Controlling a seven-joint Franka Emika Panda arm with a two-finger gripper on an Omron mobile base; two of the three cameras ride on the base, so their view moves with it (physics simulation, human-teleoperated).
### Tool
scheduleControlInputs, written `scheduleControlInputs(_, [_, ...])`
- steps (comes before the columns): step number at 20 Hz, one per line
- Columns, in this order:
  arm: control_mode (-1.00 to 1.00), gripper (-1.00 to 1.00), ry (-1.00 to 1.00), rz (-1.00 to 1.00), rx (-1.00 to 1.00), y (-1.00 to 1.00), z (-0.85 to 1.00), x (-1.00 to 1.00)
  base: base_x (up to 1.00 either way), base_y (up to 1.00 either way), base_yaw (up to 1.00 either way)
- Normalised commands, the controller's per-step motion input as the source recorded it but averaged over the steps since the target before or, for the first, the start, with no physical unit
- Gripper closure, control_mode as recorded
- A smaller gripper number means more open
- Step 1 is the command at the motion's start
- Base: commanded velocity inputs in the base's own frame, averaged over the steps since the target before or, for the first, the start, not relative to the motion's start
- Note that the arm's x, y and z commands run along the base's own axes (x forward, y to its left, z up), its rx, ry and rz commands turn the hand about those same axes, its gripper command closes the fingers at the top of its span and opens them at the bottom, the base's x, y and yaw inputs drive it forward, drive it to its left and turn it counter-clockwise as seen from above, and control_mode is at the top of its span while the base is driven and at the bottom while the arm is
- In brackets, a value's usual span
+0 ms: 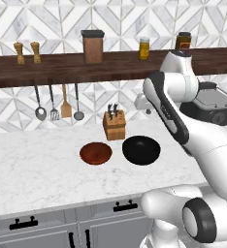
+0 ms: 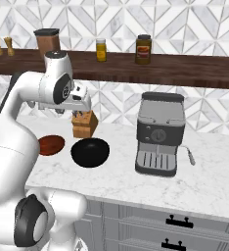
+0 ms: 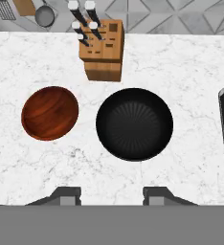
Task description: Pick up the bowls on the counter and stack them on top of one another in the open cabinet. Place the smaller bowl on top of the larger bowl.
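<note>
Gripper (image 3: 111,194) is seen held high over the counter (image 3: 190,72), fingertips (image 3: 66,195) spread wide, nothing between them. Directly below and ahead, the black bowl (image 3: 134,124) is noted; the red-brown bowl (image 3: 50,113) lies just beside it, apart, both upright on the marble. Behind them the knife block (image 3: 102,50) stands near.

Risk judged: if the descent is centred on the black bowl's hollow, no rim would be caught; a grip on the glossy rim could slip. The knife block could be clipped on lifting.

The espresso machine (image 2: 160,132) and jars on the dark wooden shelf (image 2: 185,68) are shown by the right base view; hanging utensils (image 1: 57,104) by the left.
</note>
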Motion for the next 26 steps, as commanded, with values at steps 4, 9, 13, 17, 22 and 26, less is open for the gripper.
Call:
scheduleControlInputs(4, [-1.00,-1.00,0.00,0.00,0.03,0.09,-0.02,-0.23,0.00,0.00,0.00])
scheduleControlInputs(9, [-1.00,-1.00,0.01,0.00,0.12,0.30,-0.13,-0.33,0.00,0.00,0.00])
scheduleControlInputs(13, [-1.00,-1.00,0.00,-0.05,0.03,0.46,-0.20,-0.24,0.00,0.00,0.00])
scheduleControlInputs(17, [-1.00,-1.00,0.08,-0.19,0.00,0.69,-0.37,-0.18,0.00,0.00,0.00])
scheduleControlInputs(22, [-1.00,-1.00,0.05,-0.14,0.00,0.56,-0.52,0.00,0.00,0.00,0.00])
scheduleControlInputs(26, [-1.00,-1.00,0.09,-0.13,0.00,0.39,-0.42,0.07,0.00,0.00,0.00])
